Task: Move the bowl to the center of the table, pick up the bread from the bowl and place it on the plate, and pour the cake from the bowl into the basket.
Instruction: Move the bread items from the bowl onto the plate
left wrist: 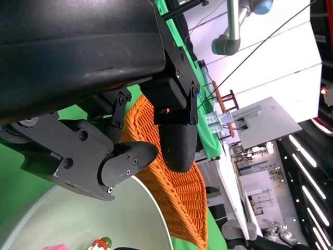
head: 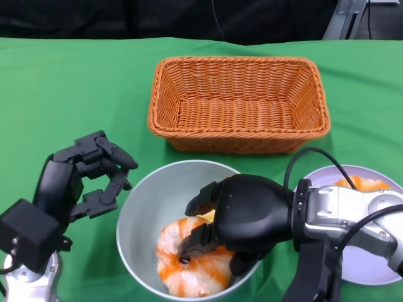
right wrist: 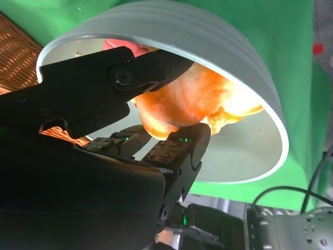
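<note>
At the near edge of the green surface (head: 63,88) stands the grey bowl (head: 135,214), and inside it lies the orange-and-white bread (head: 189,270), towards its near side. The right hand (head: 236,217) reaches into the bowl from the right, its fingers (head: 201,239) curled over the top of the bread. The right wrist view shows the bread between a finger above and padded fingertips (right wrist: 174,148) below. A small yellowish piece (head: 206,216) shows just beyond the bread, mostly hidden by the hand; whether it is the cake cannot be told. Just left of the bowl, the left hand (head: 88,173) hovers with fingers curled and nearly closed, holding nothing and not touching the rim. To the right, partly under the right forearm, sits a white plate (head: 371,264) with something orange (head: 362,183) at its far edge. Farther back, in the middle, rests the woven basket (head: 239,104).
</note>
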Robot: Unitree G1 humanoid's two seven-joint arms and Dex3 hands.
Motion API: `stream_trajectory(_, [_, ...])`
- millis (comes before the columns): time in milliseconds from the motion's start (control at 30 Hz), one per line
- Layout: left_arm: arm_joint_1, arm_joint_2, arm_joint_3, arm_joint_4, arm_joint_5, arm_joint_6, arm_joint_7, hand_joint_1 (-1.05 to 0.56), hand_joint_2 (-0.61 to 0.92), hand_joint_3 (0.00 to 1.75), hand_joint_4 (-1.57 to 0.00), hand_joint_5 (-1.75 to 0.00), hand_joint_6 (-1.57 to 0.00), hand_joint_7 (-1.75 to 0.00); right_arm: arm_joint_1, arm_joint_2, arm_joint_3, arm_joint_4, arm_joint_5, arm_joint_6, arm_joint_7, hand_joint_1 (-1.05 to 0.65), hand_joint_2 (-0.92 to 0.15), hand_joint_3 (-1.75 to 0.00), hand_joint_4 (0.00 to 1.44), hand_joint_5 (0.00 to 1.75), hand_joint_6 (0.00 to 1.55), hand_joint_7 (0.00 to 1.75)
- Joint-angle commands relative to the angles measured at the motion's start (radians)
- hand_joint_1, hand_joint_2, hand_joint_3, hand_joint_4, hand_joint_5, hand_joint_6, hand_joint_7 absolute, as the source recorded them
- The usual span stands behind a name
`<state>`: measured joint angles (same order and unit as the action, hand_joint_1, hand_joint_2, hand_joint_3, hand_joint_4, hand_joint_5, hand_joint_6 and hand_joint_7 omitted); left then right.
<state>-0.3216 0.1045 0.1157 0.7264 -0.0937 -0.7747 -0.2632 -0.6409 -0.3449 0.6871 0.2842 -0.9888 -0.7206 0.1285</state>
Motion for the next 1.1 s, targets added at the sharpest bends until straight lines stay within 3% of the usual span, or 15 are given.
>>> stream_trajectory(33, [0.012,0.008,0.001,-0.014,-0.016,0.007,-0.016,-0.05,0.65,0.85,-0.78,-1.49,-0.81,-1.18,0.024,-0.022,0.010,-0.002,-0.002,0.029,0.045,-0.70,-0.86,0.00,0.62,0.04,0.70,0.01])
stream_trajectory(300, [0.013,0.009,0.001,-0.015,-0.013,0.009,-0.017,-0.05,0.65,0.84,-0.77,-1.50,-0.81,-1.17,0.028,-0.016,0.021,-0.005,-0.006,0.054,0.056,-0.70,-0.87,0.00,0.64,0.05,0.71,0.01])
stream_trajectory(567, [0.014,0.009,0.001,-0.011,-0.007,0.001,-0.014,-0.04,0.64,0.86,-0.77,-1.50,-0.81,-1.19,0.025,-0.005,0.052,0.027,-0.041,0.066,-0.013,-0.67,-0.89,-0.01,0.74,0.08,0.74,0.01])
stream_trajectory(600, [0.014,0.008,0.001,-0.010,-0.006,0.002,-0.013,-0.04,0.64,0.86,-0.77,-1.50,-0.81,-1.18,0.031,0.000,0.056,0.043,-0.051,0.061,-0.066,-0.67,-0.90,-0.01,0.74,0.08,0.74,0.01])
stream_trajectory(633, [0.013,0.008,0.001,-0.007,-0.005,0.000,-0.011,-0.04,0.64,0.87,-0.78,-1.50,-0.81,-1.19,0.041,0.010,0.056,0.068,-0.044,0.049,-0.111,-0.61,-0.90,-0.01,0.82,0.18,0.80,0.02])
stream_trajectory(700, [0.013,0.006,0.001,-0.008,-0.005,0.004,-0.009,-0.04,0.63,0.88,-0.78,-1.51,-0.81,-1.19,0.047,0.025,0.060,0.120,-0.038,0.019,-0.202,-0.48,-0.88,0.00,0.85,0.53,0.93,0.03])
stream_trajectory(833, [0.015,0.004,0.001,-0.012,-0.007,0.008,-0.009,-0.04,0.63,0.89,-0.78,-1.51,-0.81,-1.19,0.035,0.036,0.072,0.178,-0.043,-0.016,-0.292,-0.41,-0.87,0.00,0.87,0.74,1.02,0.04])
stream_trajectory(1100, [0.009,0.000,0.004,0.000,-0.007,-0.010,-0.009,-0.03,0.60,0.94,-0.77,-1.53,-0.81,-1.20,0.012,0.046,0.092,0.228,-0.022,-0.045,-0.293,-0.39,-0.91,0.00,1.01,0.48,1.07,0.01])
